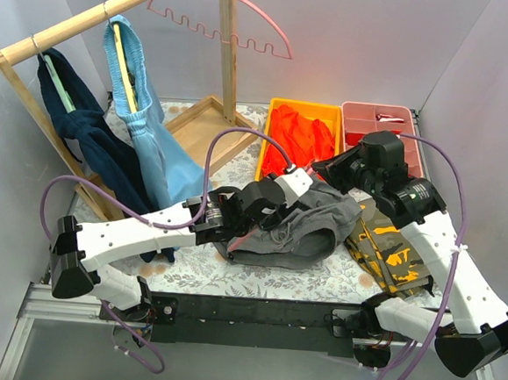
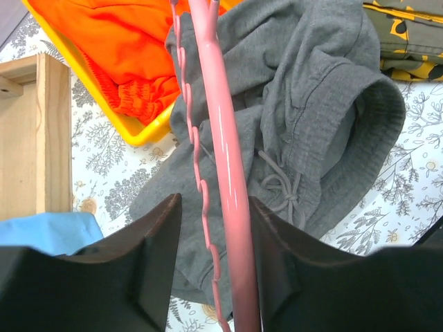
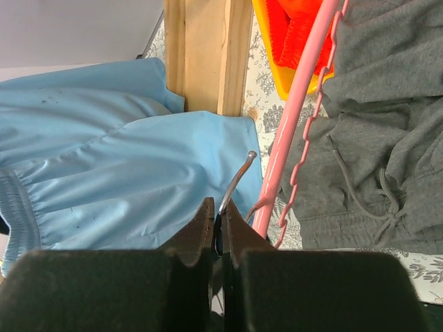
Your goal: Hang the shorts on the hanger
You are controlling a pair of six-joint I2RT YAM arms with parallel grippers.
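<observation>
The dark grey shorts (image 1: 308, 225) lie crumpled on the table's middle, also showing in the left wrist view (image 2: 311, 104) and the right wrist view (image 3: 387, 138). The pink hanger (image 2: 225, 159) is held slantwise in the air above them; one end shows in the top view (image 1: 243, 239). My left gripper (image 2: 213, 200) is open, with the hanger between its jaws and the arched bar against the right finger. My right gripper (image 3: 220, 207) is shut on the hanger's metal hook (image 3: 239, 176). In the top view both grippers meet above the shorts, the left (image 1: 300, 183) and the right (image 1: 319, 170).
A yellow bin with the orange garment (image 1: 302, 132) and a red bin (image 1: 378, 121) stand at the back. A camouflage garment (image 1: 390, 245) lies at the right. The wooden rack (image 1: 100, 15) carries light blue shorts (image 1: 141, 119), a navy garment (image 1: 82, 132) and a second pink hanger (image 1: 223, 20).
</observation>
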